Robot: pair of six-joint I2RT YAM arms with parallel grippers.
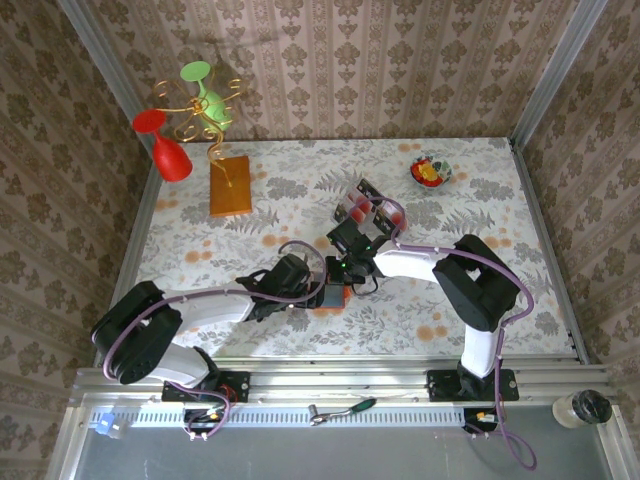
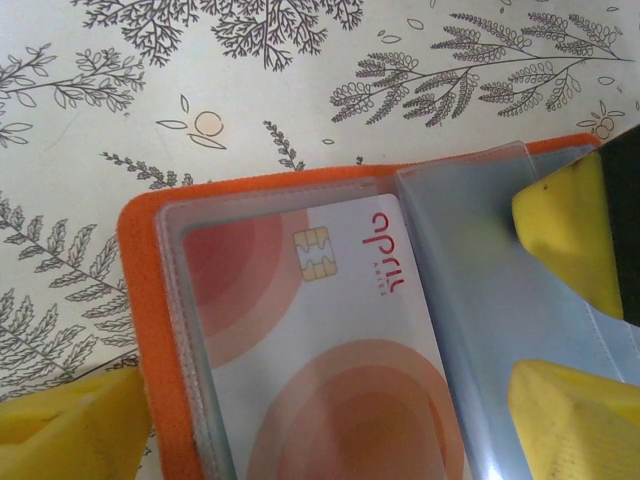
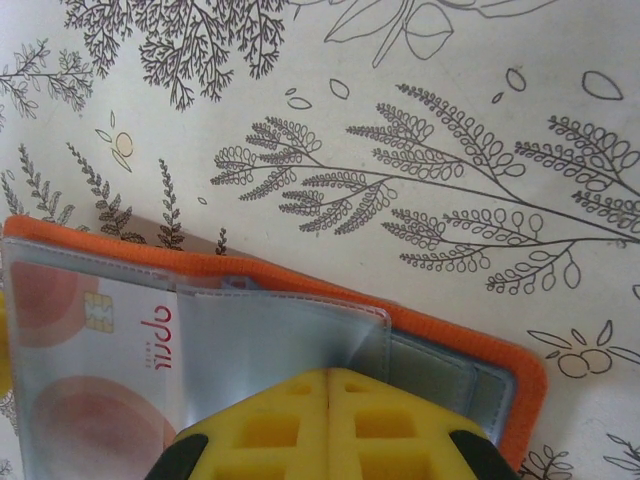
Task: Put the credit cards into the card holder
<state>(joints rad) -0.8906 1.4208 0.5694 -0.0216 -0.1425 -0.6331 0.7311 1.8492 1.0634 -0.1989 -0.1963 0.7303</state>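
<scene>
**Card holder, one card in.** On a leaf-patterned tablecloth (image 1: 520,210), two robot arms work over a small, flat, orange, leather-like folding card holder (image 2: 135,300). It lies open at the near middle of the table, under both grippers.

At far left stands one orange-brown rectangular block (image 1: 230,186) carrying gold wire. With it are one red plastic goblet (image 1: 168,148) and one green plastic goblet (image 1: 205,90).

The left gripper (image 2: 320,425) hangs over the holder with its yellow fingers (image 2: 70,430) spread wide. One finger sits just outside the orange edge and the other over the clear sleeves, and they clasp nothing.

Inside the left-hand clear plastic sleeve (image 2: 190,300) lies one white card with salmon circles, a gold chip and red lettering (image 2: 330,330). It appears fully seated.

To its right, the right gripper (image 3: 328,385) has its two yellow fingers pressed together, tips down on a loose sleeve leaf. It is pinching the leaf.

Farther back, a small cluster of red and black credit cards (image 1: 360,207) lies well apart from the holder. There look to be several, but the overhead view is too coarse for a count. At far right sits one small bowl of coloured pieces (image 1: 431,171).

On this evidence the job is barely begun. One card is stowed, at least one sleeve leaf shows empty, and the cluster is not yet filed. The next move likely calls for the right gripper to leave the leaf and fetch a card while the left steadies the holder.
</scene>
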